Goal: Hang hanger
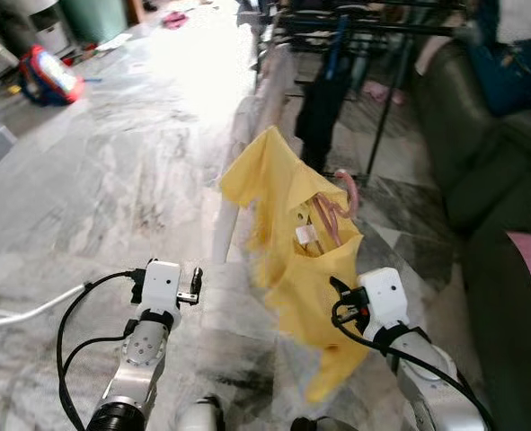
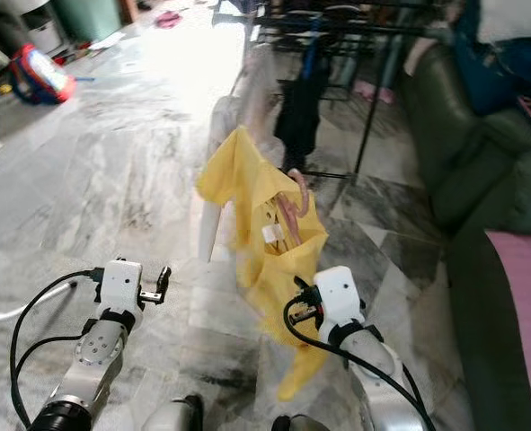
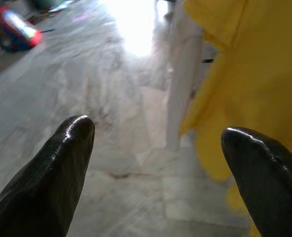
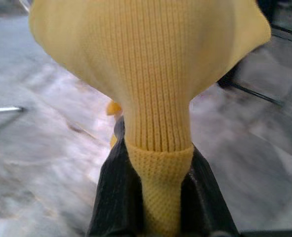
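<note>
You have 1 yellow knitted garment (image 1: 287, 215), ribbed and soft, bunched up and held above the floor (image 1: 112, 197) ahead of you. Your right end effector (image 4: 159, 197) is closed on a fold of it, the 2 black fingers (image 4: 116, 192) pinching the knit. 1 pink hanger (image 1: 337, 211) with a curved hook sits inside the garment's neck. Your left end effector (image 3: 155, 163) stands wide and empty, just beside the cloth. The floor is grey veined marble; 1 black metal drying rack (image 1: 373, 54) stands beyond, with 1 dark sofa (image 1: 490, 162) on your right.
</note>
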You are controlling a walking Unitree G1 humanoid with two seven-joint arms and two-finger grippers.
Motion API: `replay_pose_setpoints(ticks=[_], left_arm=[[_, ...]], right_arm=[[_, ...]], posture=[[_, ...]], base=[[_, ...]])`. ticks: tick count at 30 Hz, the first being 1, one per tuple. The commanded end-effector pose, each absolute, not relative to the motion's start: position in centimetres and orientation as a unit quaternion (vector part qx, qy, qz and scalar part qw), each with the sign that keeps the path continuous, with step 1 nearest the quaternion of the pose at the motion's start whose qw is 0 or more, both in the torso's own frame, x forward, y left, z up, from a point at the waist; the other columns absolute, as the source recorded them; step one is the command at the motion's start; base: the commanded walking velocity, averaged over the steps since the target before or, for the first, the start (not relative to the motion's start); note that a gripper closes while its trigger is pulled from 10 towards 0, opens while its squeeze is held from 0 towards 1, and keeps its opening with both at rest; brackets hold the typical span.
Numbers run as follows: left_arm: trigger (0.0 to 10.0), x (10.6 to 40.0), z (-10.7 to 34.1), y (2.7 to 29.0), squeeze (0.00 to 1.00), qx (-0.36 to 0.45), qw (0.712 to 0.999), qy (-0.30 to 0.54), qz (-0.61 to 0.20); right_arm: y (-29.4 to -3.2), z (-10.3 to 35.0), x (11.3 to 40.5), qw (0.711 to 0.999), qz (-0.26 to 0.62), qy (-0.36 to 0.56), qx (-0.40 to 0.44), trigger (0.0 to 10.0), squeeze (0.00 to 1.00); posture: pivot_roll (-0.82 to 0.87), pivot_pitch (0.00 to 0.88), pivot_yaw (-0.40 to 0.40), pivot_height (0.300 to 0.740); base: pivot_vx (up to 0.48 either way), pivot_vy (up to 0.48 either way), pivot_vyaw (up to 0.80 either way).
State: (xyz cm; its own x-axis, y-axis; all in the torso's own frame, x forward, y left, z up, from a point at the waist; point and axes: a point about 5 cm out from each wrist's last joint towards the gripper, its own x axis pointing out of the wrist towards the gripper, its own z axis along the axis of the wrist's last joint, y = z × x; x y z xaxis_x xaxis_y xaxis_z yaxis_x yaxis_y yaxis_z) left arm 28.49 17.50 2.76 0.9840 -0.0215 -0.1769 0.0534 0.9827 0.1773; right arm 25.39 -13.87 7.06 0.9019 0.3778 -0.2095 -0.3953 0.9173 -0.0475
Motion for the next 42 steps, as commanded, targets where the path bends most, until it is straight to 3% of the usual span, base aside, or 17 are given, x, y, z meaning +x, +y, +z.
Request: replay_pose_setpoints(ticks=[1,21,42], left_arm=[[10.0,28.5,2.6,17.2,0.00,0.090,0.991,0.092,-0.029],[10.0,28.3,2.8,17.2,0.00,0.116,0.989,0.081,-0.036],[10.0,28.3,3.6,16.4,0.00,0.115,0.990,0.050,-0.060]], right_arm=[[-14.0,8.3,25.7,0.975,0.204,0.069,-0.048,10.0,0.00],[-13.8,7.9,25.1,0.951,0.287,0.087,-0.076,10.0,0.00],[-12.7,8.0,25.4,0.944,0.309,0.082,-0.081,10.0,0.00]], posture=[[-0.12,0.163,-0.006,0.740],[-0.11,0.174,0.001,0.740],[-0.09,0.202,-0.009,0.740]], base=[[0.000,0.000,0.80],[0.000,0.000,0.80],[0.000,0.000,0.80]])
